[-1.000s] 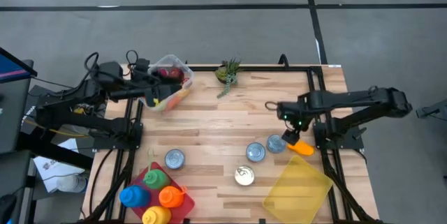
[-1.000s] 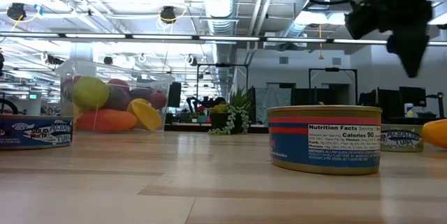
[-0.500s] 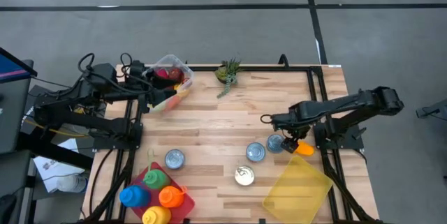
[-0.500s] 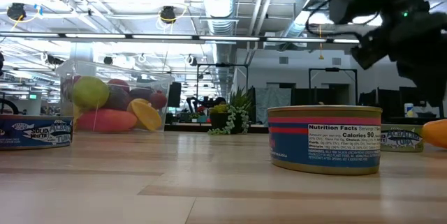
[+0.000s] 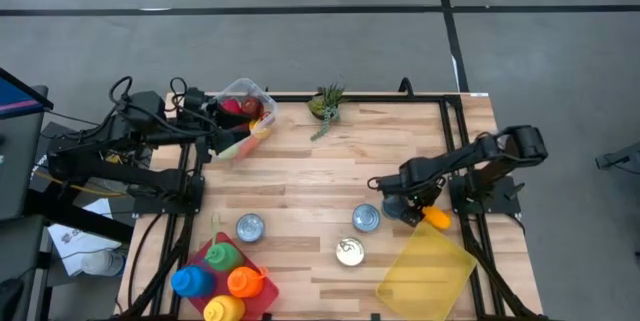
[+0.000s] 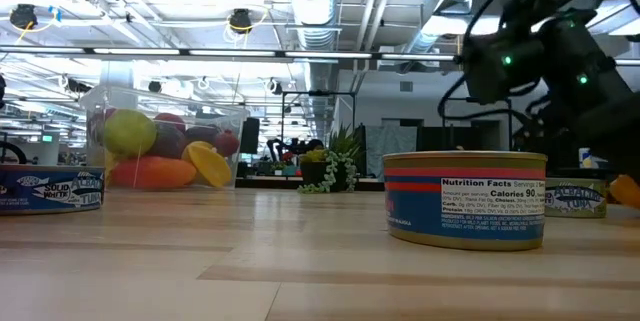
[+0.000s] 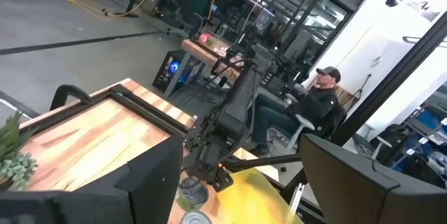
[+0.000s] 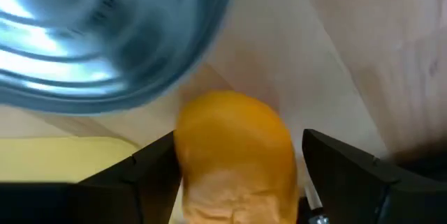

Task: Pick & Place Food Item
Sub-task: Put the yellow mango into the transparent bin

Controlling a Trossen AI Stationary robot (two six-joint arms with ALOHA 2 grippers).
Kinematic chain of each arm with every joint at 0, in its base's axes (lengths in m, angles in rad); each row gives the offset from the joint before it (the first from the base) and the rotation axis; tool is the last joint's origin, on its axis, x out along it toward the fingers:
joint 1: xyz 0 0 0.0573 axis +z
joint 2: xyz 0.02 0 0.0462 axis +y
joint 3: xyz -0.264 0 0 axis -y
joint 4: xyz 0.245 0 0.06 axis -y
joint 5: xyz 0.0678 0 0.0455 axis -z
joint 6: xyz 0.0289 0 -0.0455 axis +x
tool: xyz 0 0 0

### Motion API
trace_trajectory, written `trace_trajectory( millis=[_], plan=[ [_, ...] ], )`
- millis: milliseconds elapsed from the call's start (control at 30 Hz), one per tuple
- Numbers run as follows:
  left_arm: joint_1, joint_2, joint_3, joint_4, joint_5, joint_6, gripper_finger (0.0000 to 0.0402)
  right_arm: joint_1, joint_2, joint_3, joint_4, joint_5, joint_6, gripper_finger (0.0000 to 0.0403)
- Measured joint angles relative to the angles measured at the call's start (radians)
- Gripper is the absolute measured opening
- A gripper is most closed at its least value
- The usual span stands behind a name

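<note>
An orange food item (image 5: pixel 437 218) lies on the wooden table by the far edge of a yellow tray (image 5: pixel 425 266); it also shows at the right edge of the low view (image 6: pixel 626 191). My right gripper (image 5: pixel 405 206) is low over the table and open. In the right wrist view its two fingers (image 8: pixel 150 172) stand on either side of the orange item (image 8: pixel 234 147); I cannot tell whether they touch it. A tin can (image 8: pixel 105 35) stands just beyond it. My left gripper (image 7: pixel 241 203) is open and empty beside a clear fruit box (image 5: pixel 243 111) at the far left.
Tin cans stand on the table (image 5: pixel 365 218), (image 5: pixel 349 252), (image 5: pixel 249 227). A red tray of coloured bottles (image 5: pixel 220 276) is at the near left, and a small plant (image 5: pixel 325 104) at the far edge. A seated person (image 7: pixel 314 102) shows beyond the table.
My right gripper has come down and moved toward the table's near edge, from just beyond the orange food item, and its fingers now stand around it. The orange item and the cans have stayed where they were.
</note>
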Motion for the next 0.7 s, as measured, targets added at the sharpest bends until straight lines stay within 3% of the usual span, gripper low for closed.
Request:
trace_trajectory(
  millis=[133, 333, 700],
  plan=[
    [0.000, 0.000, 0.000, 0.010, 0.000, -0.002, 0.0282, 0.014, 0.023, 0.000, 0.001, -0.001, 0.002, 0.0249],
    [0.000, 0.000, 0.000, 0.025, -0.001, -0.003, 0.0282, 0.031, -0.006, 0.000, -0.006, -0.005, 0.001, 0.0157],
    [0.010, 0.028, 0.000, 0.044, -0.013, -0.003, 0.0282, -0.047, -0.213, 0.035, -0.007, 0.116, -0.053, 0.0157]
  ],
)
